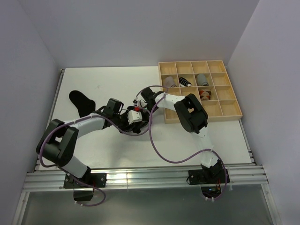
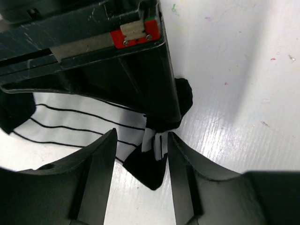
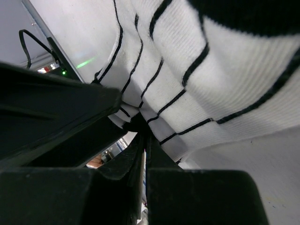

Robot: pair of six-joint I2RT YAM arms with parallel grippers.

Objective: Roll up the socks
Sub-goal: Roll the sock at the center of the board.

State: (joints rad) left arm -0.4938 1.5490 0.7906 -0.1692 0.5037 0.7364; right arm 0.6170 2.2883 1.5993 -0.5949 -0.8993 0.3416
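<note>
A white sock with thin black stripes (image 2: 70, 123) lies flat on the table, and its black end (image 2: 151, 165) sits between my left fingers. My left gripper (image 2: 142, 140) is open and straddles that black end, closing on it. My right gripper (image 3: 144, 133) is shut, pinching an edge of the same striped sock (image 3: 211, 70); its black body (image 2: 93, 56) fills the top of the left wrist view. From above, the two grippers (image 1: 133, 119) meet mid-table and hide the sock. A black sock (image 1: 82, 101) lies flat to the left.
The light wooden grid tray (image 1: 192, 62) stands at the back right. It holds rolled socks: a grey-beige one (image 1: 169, 82), a black striped one (image 1: 185, 82), a grey one (image 1: 202, 78) and a brown-orange one (image 1: 204, 94). A purple cable (image 1: 161, 152) loops over the table.
</note>
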